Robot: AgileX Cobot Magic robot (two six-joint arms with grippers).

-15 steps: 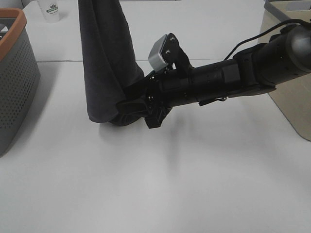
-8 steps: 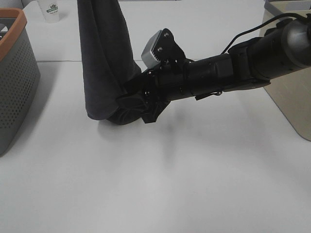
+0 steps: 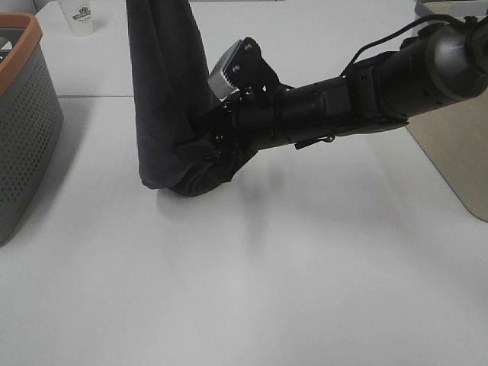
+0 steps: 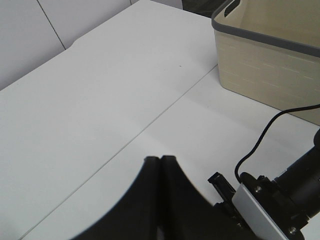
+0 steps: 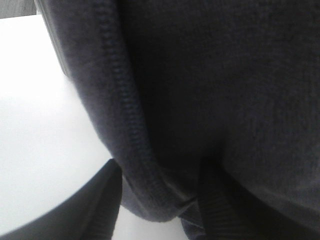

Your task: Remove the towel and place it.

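1. The towel (image 3: 164, 91), a dark charcoal cloth, hangs as a long upright drape near the middle-left of the white table (image 3: 267, 290). Its top runs out past the upper edge of the high view.
2. Its lower end is gathered into a rounded bundle right at the table surface. Whether it rests on the table or hangs just clear of it cannot be told.
3. The left gripper (image 4: 161, 162) is above the scene and outside the high view. In its wrist view the two dark fingers (image 4: 150, 175) are pressed together with only a thin seam between them, pinching the towel's top, which is hidden behind them.
4. The right arm reaches in low from the right side, across the middle, to the towel's lower part.
5. The right gripper (image 3: 202, 152) sits against the bundle's right flank. Its wrist view is filled with terry cloth, and a stitched hem curves down between the two fingers.
6. Those fingers stand apart with a thick fold of the towel filling the gap, but they do not yet clamp the bunched cloth.
7. A silver-grey camera housing (image 3: 227, 72) sits on top of the right wrist, just beside the drape.
8. A grey perforated basket (image 3: 27, 130) with an orange rim stands at the left edge, well apart from the towel.
9. A pale cup (image 3: 79, 15) stands behind it at the far edge.
10. A beige bin (image 4: 270, 60) with a grey rim stands on the right side.
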